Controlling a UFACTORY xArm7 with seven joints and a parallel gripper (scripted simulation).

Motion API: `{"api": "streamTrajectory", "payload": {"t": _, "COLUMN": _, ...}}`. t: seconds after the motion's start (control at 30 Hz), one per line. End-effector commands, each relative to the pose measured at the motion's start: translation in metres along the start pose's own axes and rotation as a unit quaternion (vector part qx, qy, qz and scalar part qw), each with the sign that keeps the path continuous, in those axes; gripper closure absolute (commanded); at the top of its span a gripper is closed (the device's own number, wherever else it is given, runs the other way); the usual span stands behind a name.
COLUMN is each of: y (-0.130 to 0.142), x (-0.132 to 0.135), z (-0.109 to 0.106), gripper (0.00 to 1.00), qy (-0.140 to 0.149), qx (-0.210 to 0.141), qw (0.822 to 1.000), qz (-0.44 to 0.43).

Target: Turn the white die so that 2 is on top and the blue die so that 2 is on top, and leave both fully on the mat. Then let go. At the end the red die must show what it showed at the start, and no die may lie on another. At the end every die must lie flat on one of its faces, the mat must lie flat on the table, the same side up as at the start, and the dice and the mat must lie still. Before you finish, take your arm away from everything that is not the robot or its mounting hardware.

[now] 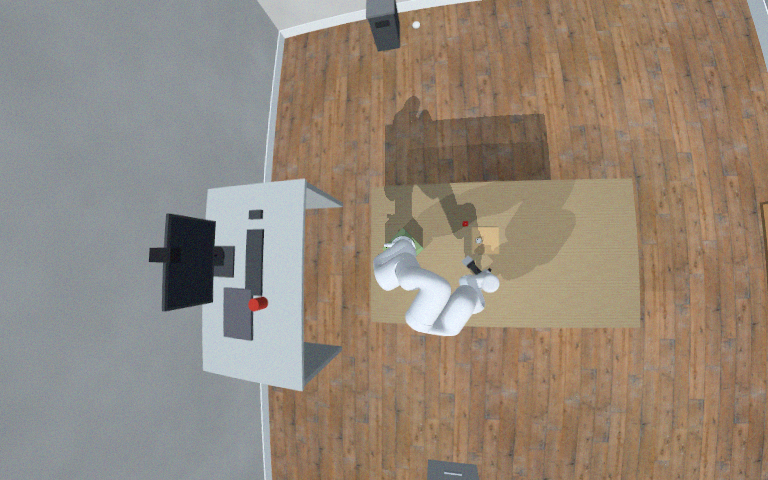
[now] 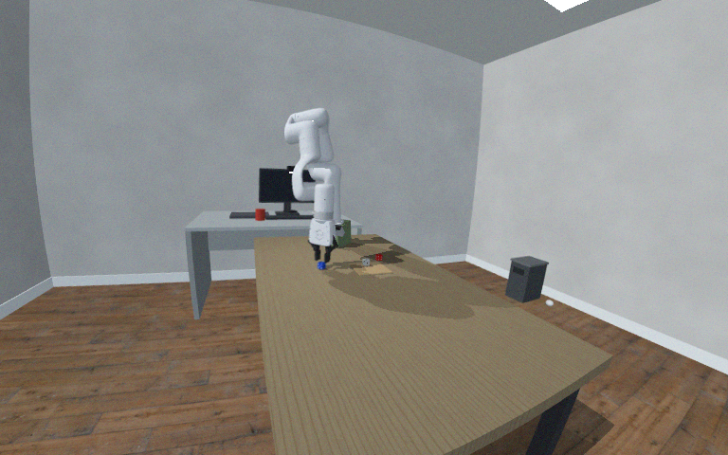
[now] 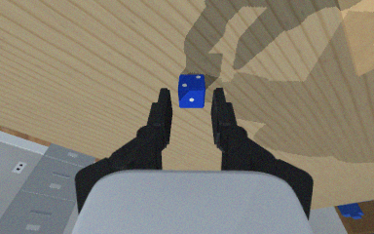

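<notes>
Claw: the gripper (image 1: 485,273) (image 2: 321,258) (image 3: 191,99) stands partly open and empty, its fingers on either side of the blue die's line, tips just short of it in the wrist view.
Blue die: off the mat (image 1: 489,234) (image 2: 375,270) (image 3: 362,44), toward 9 o'clock of it in the exterior view; the blue die (image 2: 321,265) (image 3: 191,93) rests on the table (image 1: 594,254) (image 2: 402,348) (image 3: 63,63).
Blue pips: one on the bright face, two on the darker; the bright one is probably the top, so a quarter roll seems needed.
White die: the white die (image 1: 478,240) (image 2: 366,262) sits at the mat's 9 o'clock side from above; top number unreadable.
Red die: the red die (image 1: 464,223) (image 2: 378,257) lies off the mat, at 10 o'clock from above; leave it alone.
Next: likely grasping blue; a clipped corner could skew it.
Bin: the dark bin (image 1: 382,33) (image 2: 523,282), contents unseen.
Cup: the red cup (image 1: 257,303) (image 2: 260,214), inside not visible.
</notes>
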State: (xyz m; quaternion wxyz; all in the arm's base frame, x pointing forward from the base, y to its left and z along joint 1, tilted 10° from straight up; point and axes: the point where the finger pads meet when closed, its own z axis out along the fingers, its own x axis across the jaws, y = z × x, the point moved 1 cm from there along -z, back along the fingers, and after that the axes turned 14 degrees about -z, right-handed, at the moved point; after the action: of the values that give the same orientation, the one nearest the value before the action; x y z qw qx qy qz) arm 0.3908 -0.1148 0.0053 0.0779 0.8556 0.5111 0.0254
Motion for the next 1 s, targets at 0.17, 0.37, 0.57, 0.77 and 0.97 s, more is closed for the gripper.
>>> {"api": "streamTrajectory", "payload": {"t": 0.17, "y": 0.001, "x": 0.000, "z": 0.007, "gripper": 0.58, "qy": 0.000, "qx": -0.001, "qw": 1.000, "qz": 0.000}}
{"api": "streamTrajectory", "payload": {"t": 0.37, "y": 0.001, "x": 0.000, "z": 0.017, "gripper": 0.58, "qy": 0.000, "qx": -0.001, "qw": 1.000, "qz": 0.000}}
{"api": "streamTrajectory", "payload": {"t": 0.57, "y": 0.001, "x": 0.000, "z": 0.025, "gripper": 0.58, "qy": 0.000, "qx": -0.001, "qw": 1.000, "qz": 0.000}}
{"api": "streamTrajectory", "payload": {"t": 0.77, "y": 0.001, "x": 0.000, "z": 0.027, "gripper": 0.58, "qy": 0.000, "qx": -0.001, "qw": 1.000, "qz": 0.000}}
{"api": "streamTrajectory", "payload": {"t": 0.97, "y": 0.001, "x": 0.000, "z": 0.027, "gripper": 0.58, "qy": 0.000, "qx": -0.001, "qw": 1.000, "qz": 0.000}}
